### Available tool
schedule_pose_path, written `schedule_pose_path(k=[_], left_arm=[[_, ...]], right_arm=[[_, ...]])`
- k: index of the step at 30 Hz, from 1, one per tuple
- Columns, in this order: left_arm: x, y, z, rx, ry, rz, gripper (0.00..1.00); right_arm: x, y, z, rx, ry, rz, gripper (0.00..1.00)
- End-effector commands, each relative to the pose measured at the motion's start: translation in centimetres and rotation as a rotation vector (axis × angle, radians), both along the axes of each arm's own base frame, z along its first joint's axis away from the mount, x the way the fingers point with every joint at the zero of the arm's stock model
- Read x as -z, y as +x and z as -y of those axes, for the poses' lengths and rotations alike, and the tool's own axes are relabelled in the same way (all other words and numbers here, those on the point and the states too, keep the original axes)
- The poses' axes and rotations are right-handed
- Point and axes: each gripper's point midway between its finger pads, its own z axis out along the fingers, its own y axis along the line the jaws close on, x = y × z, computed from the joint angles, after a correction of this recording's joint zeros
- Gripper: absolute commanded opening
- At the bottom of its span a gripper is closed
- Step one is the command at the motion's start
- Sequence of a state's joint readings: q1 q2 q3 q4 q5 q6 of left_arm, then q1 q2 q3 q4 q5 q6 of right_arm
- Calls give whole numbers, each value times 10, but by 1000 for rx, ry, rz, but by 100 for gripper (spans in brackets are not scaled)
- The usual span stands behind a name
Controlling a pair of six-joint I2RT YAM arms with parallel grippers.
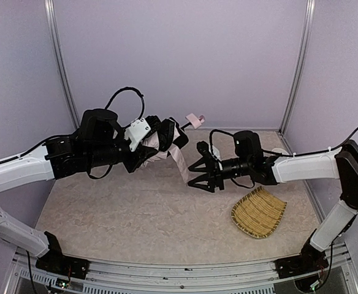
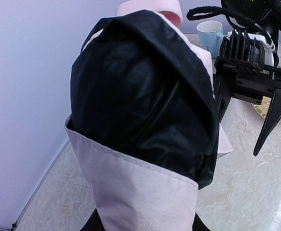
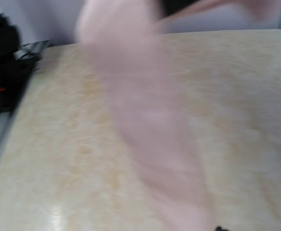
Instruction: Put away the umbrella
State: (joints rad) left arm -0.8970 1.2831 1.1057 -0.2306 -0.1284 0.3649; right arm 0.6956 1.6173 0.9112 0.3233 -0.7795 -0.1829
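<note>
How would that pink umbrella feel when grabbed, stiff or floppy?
Mostly floppy, probably: fabric of the umbrella sags in a loose strip below the left gripper. Likely light, as one gripper holds it aloft. Its thin shaft looks straight, so probably stiff.

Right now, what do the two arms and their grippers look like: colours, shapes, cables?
Both the left arm and the right arm have white link shells with black joints and black wrists. A thin black cable loops over the left wrist, and a white block sits on that wrist. The right gripper is black, with two tapering pointed fingers.
</note>
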Motion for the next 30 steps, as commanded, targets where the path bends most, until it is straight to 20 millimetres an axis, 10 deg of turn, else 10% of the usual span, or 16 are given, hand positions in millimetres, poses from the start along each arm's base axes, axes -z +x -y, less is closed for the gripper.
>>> schedule_pose_path(k=[1,18,24,30], left_arm=[[-37,-3,3,10,-34,72,0],[-46,-27,8,140,-54,78,0],[-53,-27,6,152,-103,64,0],[-52,-21,1,141,-132,40,0]], right_arm=[[-1,-9,-16,-67,19,17,65],[21,-7,-14,-89,0,-20,60],[21,-26,-19,-195,38,-74,11],[22,-44,-19,-266,47,-115,0]])
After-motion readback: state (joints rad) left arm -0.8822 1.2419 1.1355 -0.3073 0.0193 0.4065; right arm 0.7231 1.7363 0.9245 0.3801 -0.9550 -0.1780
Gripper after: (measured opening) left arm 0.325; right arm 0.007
